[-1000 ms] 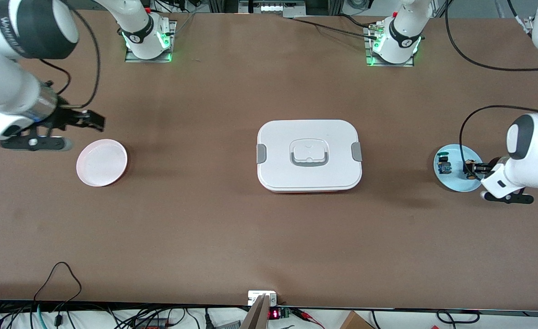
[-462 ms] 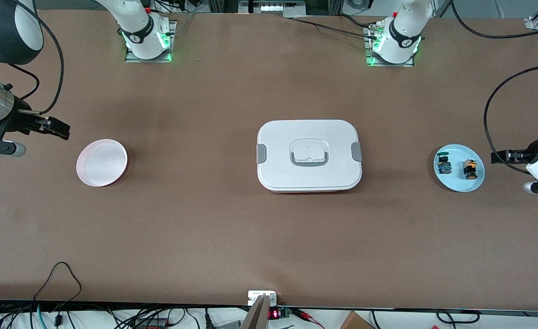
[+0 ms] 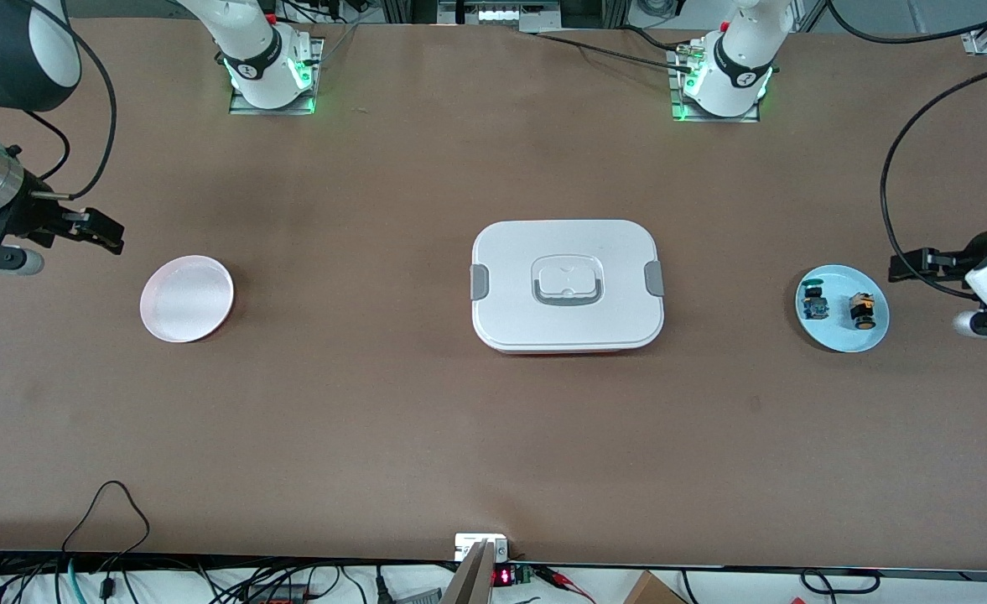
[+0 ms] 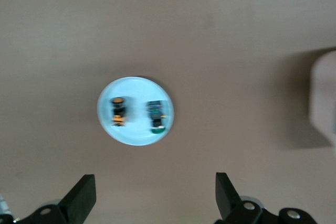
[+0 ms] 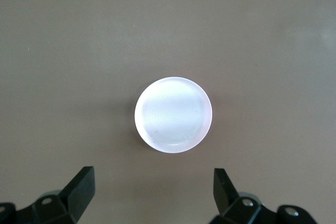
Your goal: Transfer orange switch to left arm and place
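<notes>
The orange switch (image 3: 861, 309) lies on a blue plate (image 3: 842, 335) at the frame's right, beside a blue-and-green component (image 3: 813, 304). The left gripper (image 4: 155, 200) and right gripper (image 5: 153, 192) stand spread and empty, both arms cut off by the front frame. The box (image 3: 567, 285) sits centre; only its blurred edge shows in the left wrist view.

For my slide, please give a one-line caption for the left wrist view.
Left gripper, fingers open, above blue plate holding orange switch and blue-green part.

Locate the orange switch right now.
The orange switch lies on the light blue plate toward the left arm's end of the table, beside the blue-and-green component. The open left gripper hangs nearby.
</notes>
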Tool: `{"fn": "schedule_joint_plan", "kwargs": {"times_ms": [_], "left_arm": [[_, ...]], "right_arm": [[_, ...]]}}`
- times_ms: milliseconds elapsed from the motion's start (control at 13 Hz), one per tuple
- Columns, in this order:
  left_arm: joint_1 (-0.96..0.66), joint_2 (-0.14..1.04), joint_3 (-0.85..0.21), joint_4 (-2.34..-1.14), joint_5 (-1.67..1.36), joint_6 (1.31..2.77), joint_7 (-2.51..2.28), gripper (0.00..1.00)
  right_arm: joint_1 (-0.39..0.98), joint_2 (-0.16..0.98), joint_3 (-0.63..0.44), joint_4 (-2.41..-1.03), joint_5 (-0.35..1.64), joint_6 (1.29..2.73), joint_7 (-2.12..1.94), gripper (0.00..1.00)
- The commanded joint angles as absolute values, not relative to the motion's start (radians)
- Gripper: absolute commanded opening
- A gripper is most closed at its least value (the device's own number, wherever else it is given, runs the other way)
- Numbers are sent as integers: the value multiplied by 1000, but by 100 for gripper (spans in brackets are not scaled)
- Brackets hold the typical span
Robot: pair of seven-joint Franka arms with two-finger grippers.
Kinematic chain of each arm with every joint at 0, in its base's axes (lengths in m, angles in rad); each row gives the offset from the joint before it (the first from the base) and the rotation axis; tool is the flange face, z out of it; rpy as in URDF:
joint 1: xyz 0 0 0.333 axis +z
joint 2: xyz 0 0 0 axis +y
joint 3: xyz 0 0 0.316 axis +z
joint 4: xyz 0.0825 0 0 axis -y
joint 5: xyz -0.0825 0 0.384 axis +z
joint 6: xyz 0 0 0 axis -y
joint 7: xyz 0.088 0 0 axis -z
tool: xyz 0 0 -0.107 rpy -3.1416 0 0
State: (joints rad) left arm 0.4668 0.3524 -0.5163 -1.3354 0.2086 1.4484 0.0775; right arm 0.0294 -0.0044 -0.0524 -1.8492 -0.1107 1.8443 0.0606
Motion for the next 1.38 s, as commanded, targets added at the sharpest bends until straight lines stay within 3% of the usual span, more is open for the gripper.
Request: {"fn": "schedule_joint_plan", "kwargs": {"times_ms": [0, 154, 462, 1308], "left_arm": [[392, 232, -403, -1377, 74, 1430, 97, 100], [225, 152, -196, -1452, 3, 1434, 97, 100], [-32, 8, 101, -1670, -21, 1528, 97, 100], [-40, -9, 104, -1671, -9, 1531, 94, 100]], "right_arm": [[12, -55, -46, -1896, -97, 1864, -12, 100], [14, -45, -45, -1872, -97, 1858, -14, 100], [21, 26, -41, -1741, -100, 1838, -17, 100], [6, 28, -49, -1690, -48, 1741, -14, 100]]}}
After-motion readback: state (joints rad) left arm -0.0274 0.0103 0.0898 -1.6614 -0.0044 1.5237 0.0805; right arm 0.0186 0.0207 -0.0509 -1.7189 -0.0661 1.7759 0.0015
